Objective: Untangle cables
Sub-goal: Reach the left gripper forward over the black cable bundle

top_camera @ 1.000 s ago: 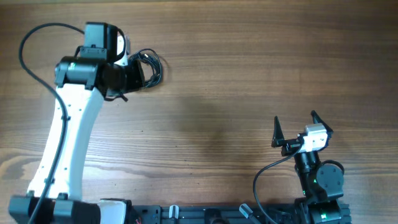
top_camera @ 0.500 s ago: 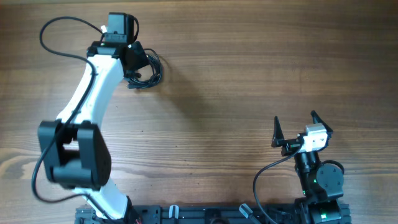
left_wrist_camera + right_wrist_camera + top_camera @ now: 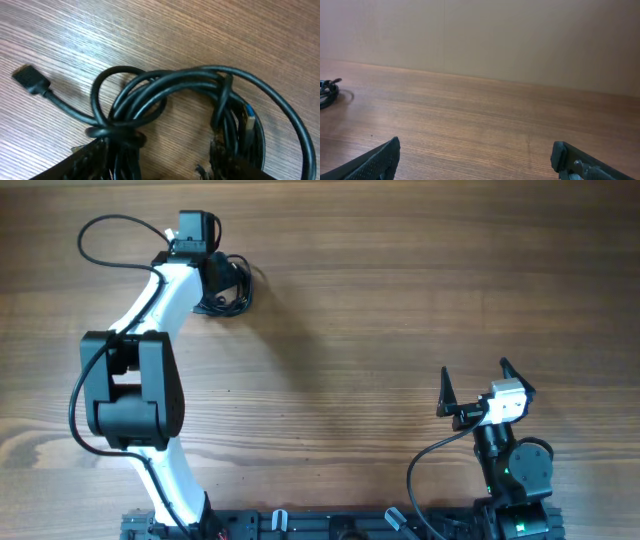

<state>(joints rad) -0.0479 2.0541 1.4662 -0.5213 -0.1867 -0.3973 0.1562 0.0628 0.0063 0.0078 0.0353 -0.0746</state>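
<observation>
A tangled bundle of black cables (image 3: pixel 238 288) lies on the wooden table at the upper left. In the left wrist view the bundle (image 3: pixel 170 92) is knotted, with a black plug (image 3: pixel 30 80) trailing left and a blue connector (image 3: pixel 248 119) at the right. My left gripper (image 3: pixel 222 284) sits low over the bundle, open (image 3: pixel 160 170), with bare wood between its fingers (image 3: pixel 85 160) and strands running along both of them. My right gripper (image 3: pixel 475 385) stands open near the front right, far from the cables, with nothing between its fingertips (image 3: pixel 477 165). From there the bundle (image 3: pixel 327 91) shows small at the far left.
The left arm (image 3: pixel 140 380) arches from the front edge up to the bundle, its own black wire (image 3: pixel 100 235) looping beside it. A black mounting rail (image 3: pixel 350 525) runs along the table's front edge. A plain wall (image 3: pixel 520 40) rises behind the table.
My left gripper has gone from shut to open over the bundle. The left arm has folded back and its wrist has shifted slightly right. The right arm has not moved.
</observation>
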